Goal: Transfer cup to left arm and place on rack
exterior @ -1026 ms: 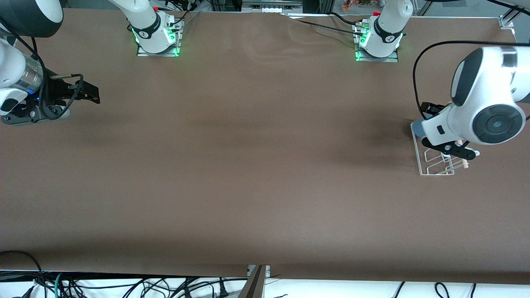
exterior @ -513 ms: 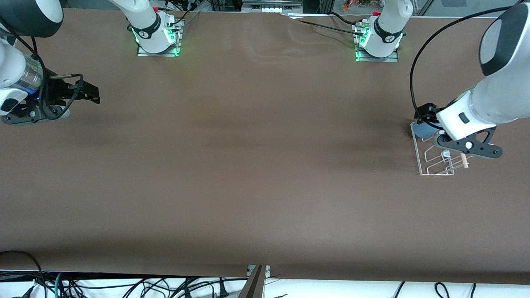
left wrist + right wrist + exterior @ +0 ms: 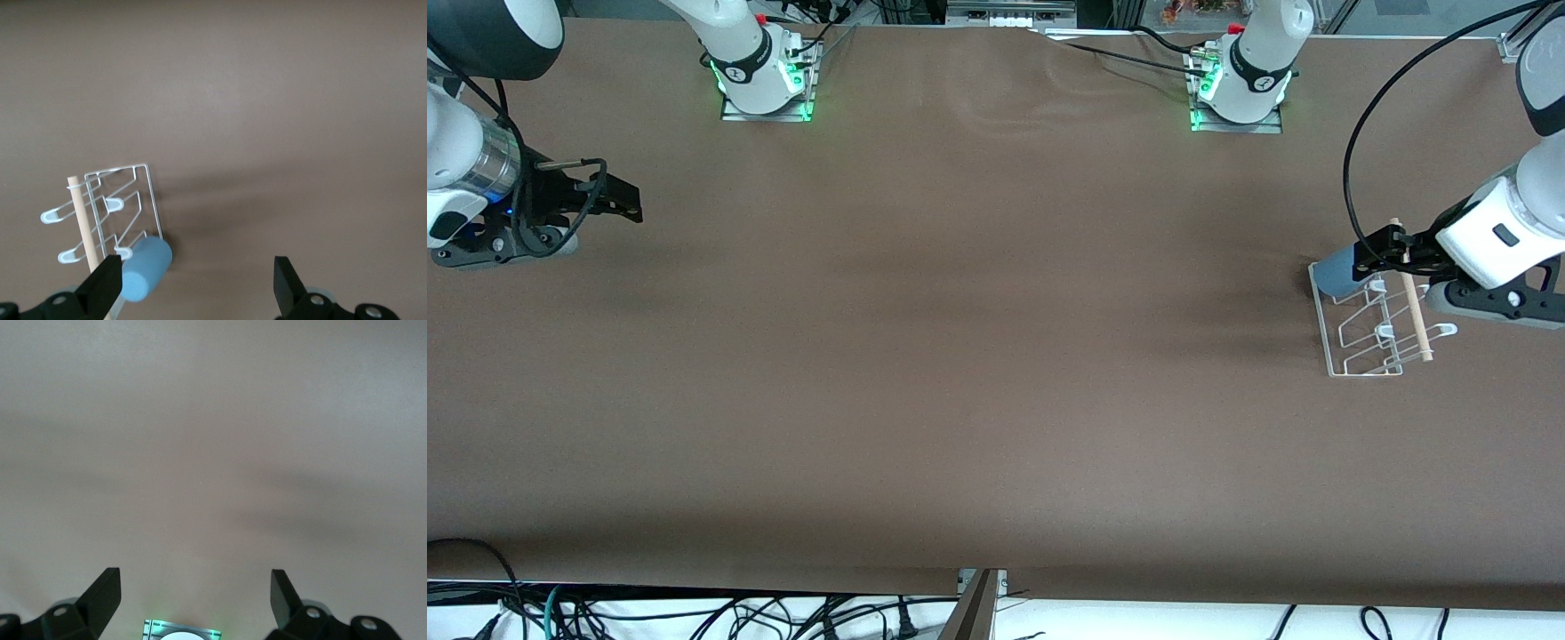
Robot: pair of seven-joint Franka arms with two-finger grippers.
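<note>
A: Cup — where?
B: On the rack, lying tilted over a peg at the corner farthest from the front camera, toward the left arm's end of the table. Seen in the left wrist view too, beside the wooden dowel.

A: And the table itself?
B: Covered in plain brown sheeting, faintly rippled between the two arm bases; soft shadows across the middle. Tangled cables along the edge nearest the front camera, past the table.

A: Left hand?
B: Over the rack's upper end, just beside the cup, fingers spread wide, holding nothing. Cup clear of both fingers in the wrist view.

A: Anything in the way there?
B: Dowel and white peg tips close under that hand; a black cable looping above the rack.

A: Right hand?
B: Waiting at the right arm's end of the table, over bare brown surface, fingers parted and empty. Green-lit base plate visible between them in the right wrist view.
</note>
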